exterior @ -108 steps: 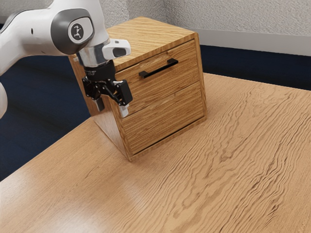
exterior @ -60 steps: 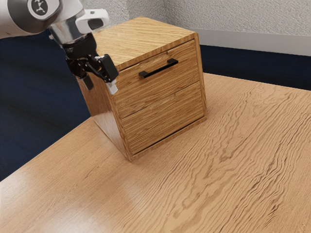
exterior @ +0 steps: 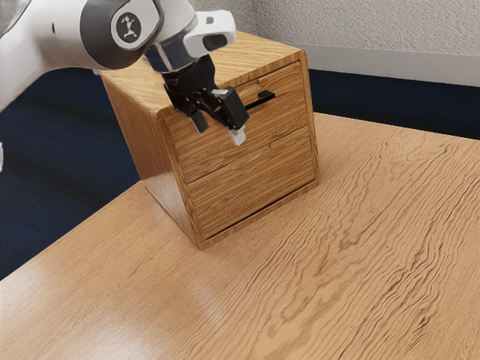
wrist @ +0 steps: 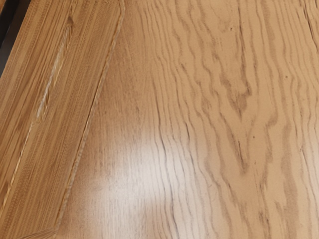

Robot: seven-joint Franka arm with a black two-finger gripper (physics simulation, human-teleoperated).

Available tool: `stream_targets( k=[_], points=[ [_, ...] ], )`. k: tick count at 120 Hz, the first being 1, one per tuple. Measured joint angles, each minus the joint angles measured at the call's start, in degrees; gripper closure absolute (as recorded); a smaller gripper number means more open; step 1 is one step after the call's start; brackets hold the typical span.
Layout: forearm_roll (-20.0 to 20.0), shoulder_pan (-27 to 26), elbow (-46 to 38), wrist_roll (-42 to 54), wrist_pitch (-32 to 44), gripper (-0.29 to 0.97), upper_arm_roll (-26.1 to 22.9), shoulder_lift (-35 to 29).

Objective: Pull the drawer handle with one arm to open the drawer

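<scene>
While my arm reaches in from the exterior view's upper left, its gripper hangs in front of the top drawer of the wooden cabinet. It covers the end of the black handle that lies toward the exterior view's left. I read the hand as open: the two fingers are spread apart and point down and toward the exterior view's right, below the line of the handle, with nothing clamped between them. Whether any part of the hand touches the handle I cannot tell, since the gripper's body hides that end. The drawer's front sits flush with the cabinet's face, shut, and so does the lower drawer. The cabinet stands at the far corner of the table, its front turned toward the long stretch of tabletop. On the arm's round grey joint cap sits a small white emblem; it is a figure, not lettering I can read. From the wrist camera I see the tabletop's wavy grain with a pale patch of glare, and beside it a straighter-grained panel that I take for the cabinet's front.
</scene>
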Motion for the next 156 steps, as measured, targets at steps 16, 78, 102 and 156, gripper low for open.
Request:
stream_targets(
  k=[16, 78, 102, 156],
  points=[
    [0.51, -0.48, -0.09, -0.08, 2.94, 0.00, -1.37, 0.63],
    [2.98, 0.61, 0.92, 0.26, 11.15, 0.00, -1.73, 3.14],
    [6.52, 1.66, 1.69, 1.42, 10.66, 0.00, -2.65, 4.41],
    [13.96, 1.59, 5.24, 3.14, 7.81, 0.00, -6.94, 6.54]
  ],
)
